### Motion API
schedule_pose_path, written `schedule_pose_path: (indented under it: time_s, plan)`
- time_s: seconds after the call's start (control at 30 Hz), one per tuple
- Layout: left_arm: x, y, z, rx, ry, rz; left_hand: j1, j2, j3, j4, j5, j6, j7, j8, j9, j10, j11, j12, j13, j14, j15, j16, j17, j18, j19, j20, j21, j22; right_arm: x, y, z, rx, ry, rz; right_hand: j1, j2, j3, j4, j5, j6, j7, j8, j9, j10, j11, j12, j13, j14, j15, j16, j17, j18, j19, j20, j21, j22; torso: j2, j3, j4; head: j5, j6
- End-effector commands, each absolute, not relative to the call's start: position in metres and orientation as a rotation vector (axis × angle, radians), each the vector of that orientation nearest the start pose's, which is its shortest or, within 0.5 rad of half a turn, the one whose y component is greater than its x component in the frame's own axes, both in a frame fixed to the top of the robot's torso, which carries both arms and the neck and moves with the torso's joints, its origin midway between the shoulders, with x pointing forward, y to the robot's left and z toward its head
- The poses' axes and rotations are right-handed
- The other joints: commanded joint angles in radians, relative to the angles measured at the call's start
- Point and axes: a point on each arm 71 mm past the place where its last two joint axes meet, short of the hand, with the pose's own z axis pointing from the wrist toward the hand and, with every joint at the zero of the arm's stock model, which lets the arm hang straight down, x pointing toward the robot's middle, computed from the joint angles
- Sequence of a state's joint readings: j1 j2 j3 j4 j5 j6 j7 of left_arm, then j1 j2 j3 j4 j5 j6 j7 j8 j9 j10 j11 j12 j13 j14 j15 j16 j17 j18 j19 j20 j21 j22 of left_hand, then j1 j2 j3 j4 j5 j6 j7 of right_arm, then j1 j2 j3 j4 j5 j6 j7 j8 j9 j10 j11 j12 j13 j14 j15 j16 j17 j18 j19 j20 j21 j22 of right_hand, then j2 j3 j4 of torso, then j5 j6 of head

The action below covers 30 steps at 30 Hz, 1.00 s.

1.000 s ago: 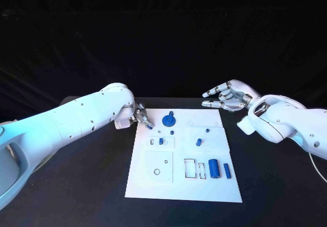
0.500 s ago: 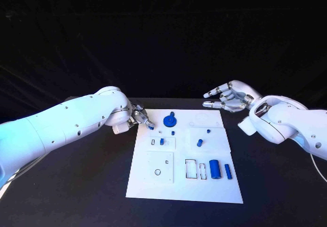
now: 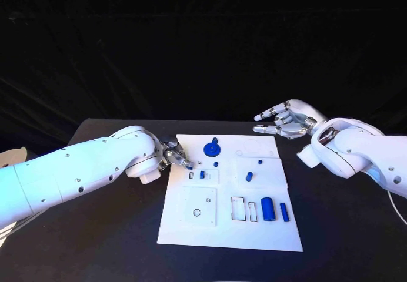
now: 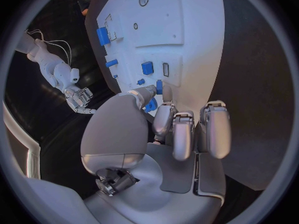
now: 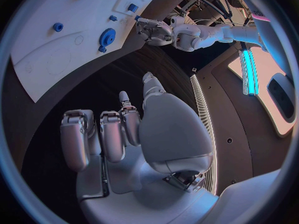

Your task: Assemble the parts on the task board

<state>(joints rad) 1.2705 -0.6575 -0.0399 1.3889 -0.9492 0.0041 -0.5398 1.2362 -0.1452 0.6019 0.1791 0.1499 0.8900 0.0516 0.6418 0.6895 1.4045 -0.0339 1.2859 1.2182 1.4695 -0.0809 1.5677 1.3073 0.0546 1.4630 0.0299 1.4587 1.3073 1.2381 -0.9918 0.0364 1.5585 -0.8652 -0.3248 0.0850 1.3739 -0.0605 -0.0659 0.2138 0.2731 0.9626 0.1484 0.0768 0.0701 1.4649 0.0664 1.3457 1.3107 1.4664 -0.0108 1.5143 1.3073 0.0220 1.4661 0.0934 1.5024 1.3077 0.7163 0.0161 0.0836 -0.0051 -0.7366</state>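
Left hand [image 3: 174,157] pinches small blue part [image 4: 151,104] at task board [image 3: 254,235] upper-left edge. Right hand [image 3: 284,122] apart, idle, upper right. Lower yours slowly; align with slot before releasing.

**Your robot's arms and hands**

You have two smooth, glossy white arms, the left arm [image 3: 80,173] and the right arm [image 3: 360,154], with rounded shells dotted by small dark screw holes. Each ends in a silver metal hand: the left hand [image 3: 174,155] and the right hand [image 3: 284,122], with pale fingertips. A thin white cable runs beside your right arm.
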Motion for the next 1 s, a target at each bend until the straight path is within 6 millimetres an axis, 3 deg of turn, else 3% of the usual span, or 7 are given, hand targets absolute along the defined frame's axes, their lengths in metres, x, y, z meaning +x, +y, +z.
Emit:
schedule_pose_path:
  time_s: [0.03,1.0]
  plan:
    - [0.510,0.159,-0.194,-0.317,2.128,-0.516,-0.012,0.002,0.141,-0.133,0.004,0.015,-0.010,0.004,0.000,0.008,0.002,0.003,0.002,0.101,-0.005,0.003,0.263,-0.014,0.029,-0.007,0.004,0.105,0.491,-0.263,-0.133,0.354,1.592,0.985,-0.007,0.004,-0.006,-0.002,0.002,0.007,-0.001,0.001,0.000,0.015,-0.007,0.002,0.150,0.081,-0.005,-0.005,0.163,0.007,0.043,-0.004,-0.006,0.148,0.001,-0.0016,-0.0018,0.001,-0.001]
    - [0.496,0.158,-0.210,-0.204,2.255,-0.378,-0.022,-0.012,0.156,-0.145,0.009,0.021,-0.013,0.008,0.000,0.009,0.000,-0.004,-0.008,0.101,-0.006,0.003,0.263,-0.014,0.030,-0.008,0.005,0.107,0.491,-0.263,-0.135,0.355,1.595,0.986,-0.007,0.004,-0.006,-0.002,0.002,0.007,-0.001,0.001,0.000,0.015,-0.007,0.002,0.150,0.081,-0.005,-0.005,0.163,0.007,0.043,-0.004,-0.006,0.148,0.001,-0.0002,-0.0024,0.006,-0.012]
